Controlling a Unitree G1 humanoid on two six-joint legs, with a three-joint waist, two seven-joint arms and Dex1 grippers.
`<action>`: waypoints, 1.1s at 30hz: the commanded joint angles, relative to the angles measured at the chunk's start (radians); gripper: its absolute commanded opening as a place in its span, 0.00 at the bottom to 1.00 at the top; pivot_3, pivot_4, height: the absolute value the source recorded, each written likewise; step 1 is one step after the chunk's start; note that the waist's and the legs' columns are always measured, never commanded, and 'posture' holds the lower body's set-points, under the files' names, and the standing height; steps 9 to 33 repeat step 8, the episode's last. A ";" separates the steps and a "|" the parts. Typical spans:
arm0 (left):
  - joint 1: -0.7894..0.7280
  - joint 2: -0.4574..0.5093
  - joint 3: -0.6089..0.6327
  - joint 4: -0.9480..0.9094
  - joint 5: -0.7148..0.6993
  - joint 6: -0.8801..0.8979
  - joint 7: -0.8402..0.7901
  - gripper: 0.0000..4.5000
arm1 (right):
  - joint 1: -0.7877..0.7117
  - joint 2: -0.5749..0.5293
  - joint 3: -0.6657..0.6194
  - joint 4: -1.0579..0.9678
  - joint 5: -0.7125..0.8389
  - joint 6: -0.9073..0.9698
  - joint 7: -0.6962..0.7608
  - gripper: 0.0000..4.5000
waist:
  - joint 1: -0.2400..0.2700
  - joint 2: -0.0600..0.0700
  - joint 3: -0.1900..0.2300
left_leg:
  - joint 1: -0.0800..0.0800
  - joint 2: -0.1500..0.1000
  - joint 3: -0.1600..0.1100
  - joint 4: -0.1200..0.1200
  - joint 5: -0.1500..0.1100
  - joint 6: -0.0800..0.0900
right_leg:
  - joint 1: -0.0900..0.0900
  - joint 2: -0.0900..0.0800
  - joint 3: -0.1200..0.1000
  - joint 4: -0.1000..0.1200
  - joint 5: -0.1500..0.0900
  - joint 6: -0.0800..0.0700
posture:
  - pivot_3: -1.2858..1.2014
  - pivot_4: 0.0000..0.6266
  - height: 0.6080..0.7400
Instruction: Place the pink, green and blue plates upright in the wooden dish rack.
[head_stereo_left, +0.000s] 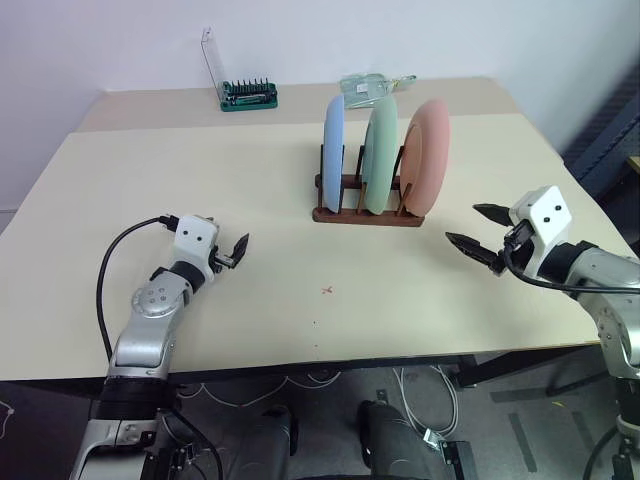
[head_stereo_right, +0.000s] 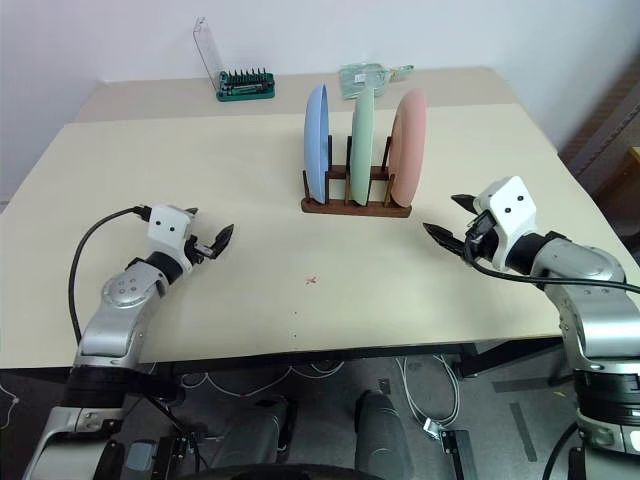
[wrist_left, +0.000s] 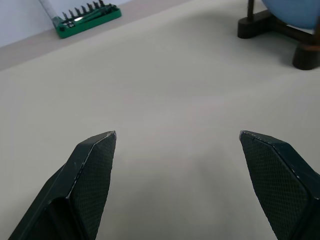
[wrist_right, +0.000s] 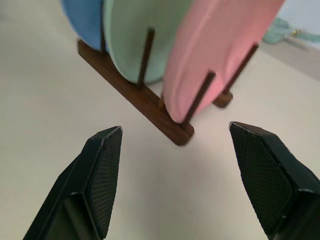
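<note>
With the blue plate (head_stereo_left: 334, 150), green plate (head_stereo_left: 380, 155) and pink plate (head_stereo_left: 429, 165) upright in the wooden dish rack (head_stereo_left: 365, 213) ahead of both partly open, empty hands, left hand (head_stereo_left: 238, 250) and right hand (head_stereo_left: 478, 236) do best holding clear.

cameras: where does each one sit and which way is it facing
Left eye view: on the head, looking down at the table; both arms show.
Right eye view: beside it, same scene.
Left wrist view: over open left pincer, toward the green bit holder.
Right wrist view: over open right pincer, at the wooden dish rack.
Both wrist views share the blue plate.
</note>
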 joint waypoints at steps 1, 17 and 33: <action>0.030 0.005 0.013 -0.065 -0.003 -0.006 -0.006 0.91 | 0.009 0.014 -0.005 0.048 -0.030 -0.079 0.000 0.77 | 0.000 0.000 0.000 | 0.000 0.000 0.000 0.000 0.000 0.000 | 0.000 0.000 0.000 0.000 0.000 0.000 | 0.52 0.24 1.00; 0.039 -0.017 -0.001 -0.088 0.010 0.015 0.017 0.91 | -0.022 0.047 0.015 0.156 -0.055 -0.162 0.003 0.77 | 0.000 0.000 0.000 | 0.000 0.000 0.000 0.000 0.000 0.000 | 0.000 0.000 0.000 0.000 0.000 0.000 | 0.52 0.24 1.00; 0.039 -0.017 -0.001 -0.088 0.010 0.015 0.017 0.91 | -0.022 0.047 0.015 0.156 -0.055 -0.162 0.003 0.77 | 0.000 0.000 0.000 | 0.000 0.000 0.000 0.000 0.000 0.000 | 0.000 0.000 0.000 0.000 0.000 0.000 | 0.52 0.24 1.00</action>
